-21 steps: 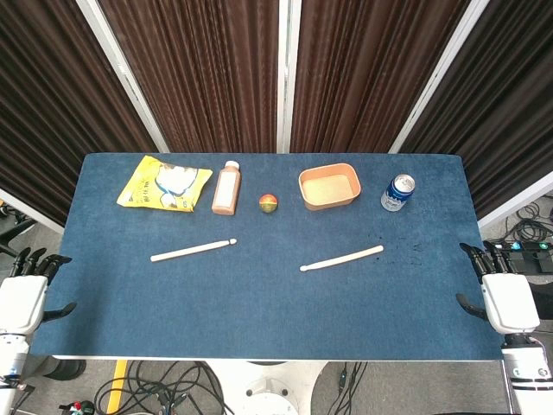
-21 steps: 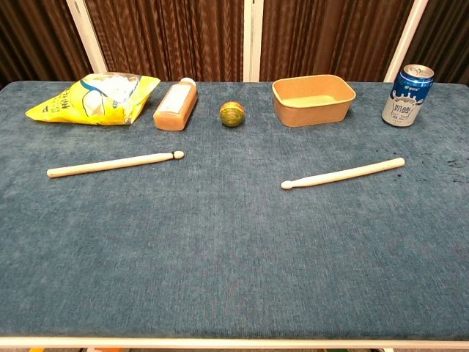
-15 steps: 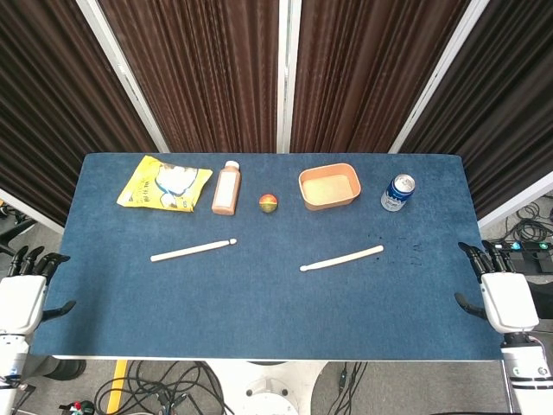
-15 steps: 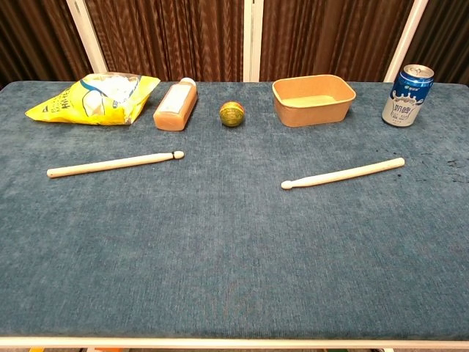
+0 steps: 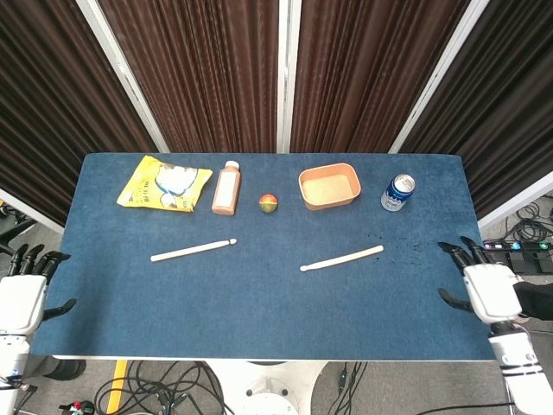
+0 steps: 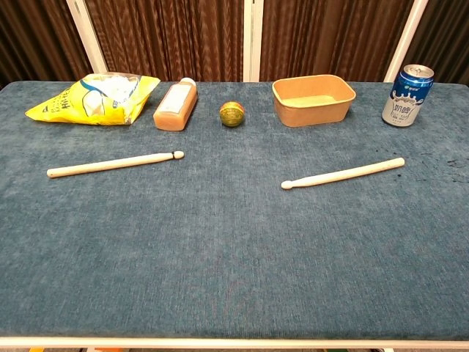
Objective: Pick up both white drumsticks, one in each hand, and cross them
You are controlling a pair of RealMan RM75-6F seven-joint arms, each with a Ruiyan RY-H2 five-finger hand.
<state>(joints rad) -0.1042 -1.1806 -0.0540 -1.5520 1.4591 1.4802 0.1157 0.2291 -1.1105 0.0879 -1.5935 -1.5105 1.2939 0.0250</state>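
Observation:
Two white drumsticks lie flat on the blue table. The left drumstick [image 5: 193,251] [image 6: 115,163] lies on the left half, tip toward the middle. The right drumstick [image 5: 341,258] [image 6: 342,174] lies on the right half, tip also toward the middle. My left hand [image 5: 22,298] hangs off the table's left edge, fingers spread, holding nothing. My right hand [image 5: 486,290] hovers at the table's right edge, fingers spread and empty, well to the right of the right drumstick. Neither hand shows in the chest view.
Along the back stand a yellow snack bag [image 5: 164,184] [image 6: 93,98], an orange bottle lying down [image 5: 226,188] [image 6: 176,105], a small ball [image 5: 269,203] [image 6: 231,114], a tan paper bowl [image 5: 329,187] [image 6: 313,99] and a blue can [image 5: 397,193] [image 6: 407,94].
My right hand has moved left, in over the table's right edge. The left hand and both drumsticks have stayed put.

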